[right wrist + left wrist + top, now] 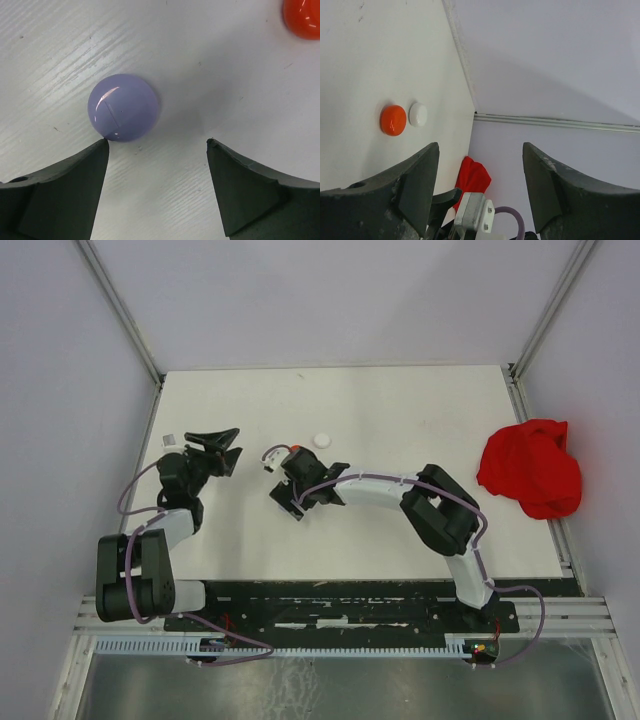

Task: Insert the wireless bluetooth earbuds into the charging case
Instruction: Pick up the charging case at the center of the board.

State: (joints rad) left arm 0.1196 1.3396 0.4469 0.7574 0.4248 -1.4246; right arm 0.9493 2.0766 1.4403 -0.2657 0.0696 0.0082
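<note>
Right gripper [157,145] hangs low over the white table [400,530], jaws spread wide, nothing held. A glossy purple round plastic dome [124,107] w/ a faint seam, prob. a closed charging case (can't confirm from this angle), lies just ahead of the gap. It's off-centre toward the view-left finger [65,190], whose tip is at or touching its rim. Dome is round, so no long axis; the seam runs diagonal. A glossy orange round dome [302,17] sits well apart at upper right of the R wrist view. Left gripper [480,147] is only part open and empty, off to the L, facing the orange dome and a small white round disc [418,114]. So the R arm is nearer the purple one. No stemmed earbuds made out in any view. Judgement: R gripper needs a sideways shift toward the purple dome to centre it before closing.
</note>
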